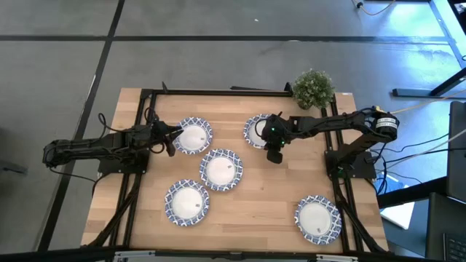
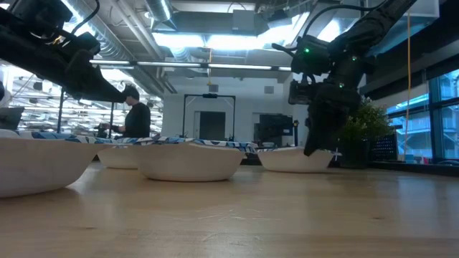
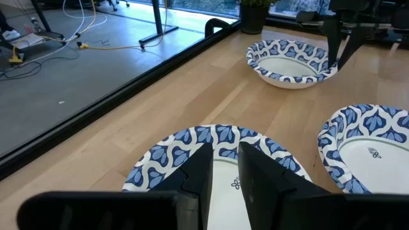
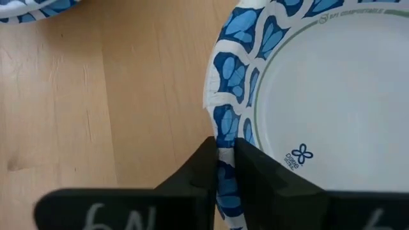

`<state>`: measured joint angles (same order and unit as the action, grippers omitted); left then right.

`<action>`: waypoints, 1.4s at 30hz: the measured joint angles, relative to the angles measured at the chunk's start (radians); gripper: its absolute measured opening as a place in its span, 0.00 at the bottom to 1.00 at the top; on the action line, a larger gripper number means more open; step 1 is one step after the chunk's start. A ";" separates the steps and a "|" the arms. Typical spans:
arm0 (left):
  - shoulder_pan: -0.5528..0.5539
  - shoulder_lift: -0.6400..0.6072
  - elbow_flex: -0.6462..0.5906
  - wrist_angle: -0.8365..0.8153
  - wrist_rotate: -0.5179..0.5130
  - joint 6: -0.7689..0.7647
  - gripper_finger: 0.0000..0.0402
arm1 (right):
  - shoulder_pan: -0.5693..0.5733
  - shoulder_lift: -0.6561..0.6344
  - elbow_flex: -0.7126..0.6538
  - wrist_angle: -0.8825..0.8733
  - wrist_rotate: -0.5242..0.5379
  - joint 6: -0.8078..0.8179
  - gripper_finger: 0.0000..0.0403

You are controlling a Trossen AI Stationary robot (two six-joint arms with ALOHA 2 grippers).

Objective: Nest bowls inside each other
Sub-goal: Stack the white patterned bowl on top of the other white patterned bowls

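Gripping: right gripper (image 4: 223,160) has its two fingers pinched on the patterned rim of the far bowl (image 1: 256,129), one finger inside the rim, one outside.
Right arm: reaching in from the right side of the table, gripper pointing down at the far bowl's near edge, close to the potted plant (image 1: 314,88) at the back.
Left gripper: (image 3: 225,167) hovering over the left rear bowl (image 1: 192,136), fingers only a narrow gap apart with the rim showing between them; whether they actually touch it is hard to say from here.
Middle bowl: (image 1: 220,169) sitting alone at the centre of the table (image 1: 262,211), just beside the left rear bowl.
Front left bowl: (image 1: 186,203) on its own, near the middle one.
Front right bowl: (image 1: 317,218) well apart from the others, at the near right corner.
Nesting: five bowls visible from above, each resting separately on the wood.
Background: a person (image 2: 136,115) standing far behind the table in the low view.
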<state>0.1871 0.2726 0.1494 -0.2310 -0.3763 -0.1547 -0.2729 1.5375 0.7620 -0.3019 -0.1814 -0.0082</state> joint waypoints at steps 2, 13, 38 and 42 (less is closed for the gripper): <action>0.000 0.000 0.000 0.000 0.000 0.000 0.17 | 0.000 0.000 0.000 0.006 0.000 0.000 0.12; 0.000 0.000 0.000 0.000 0.000 0.000 0.17 | 0.004 0.000 0.093 0.011 -0.004 -0.008 0.13; 0.000 0.000 0.000 0.000 0.000 0.000 0.17 | 0.200 0.001 0.320 -0.008 -0.003 0.017 0.11; 0.000 0.000 0.000 0.000 0.000 0.000 0.17 | 0.228 0.001 0.322 0.039 -0.003 0.070 0.11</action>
<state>0.1871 0.2726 0.1497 -0.2306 -0.3767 -0.1547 -0.0449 1.5387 1.0836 -0.2626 -0.1848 0.0613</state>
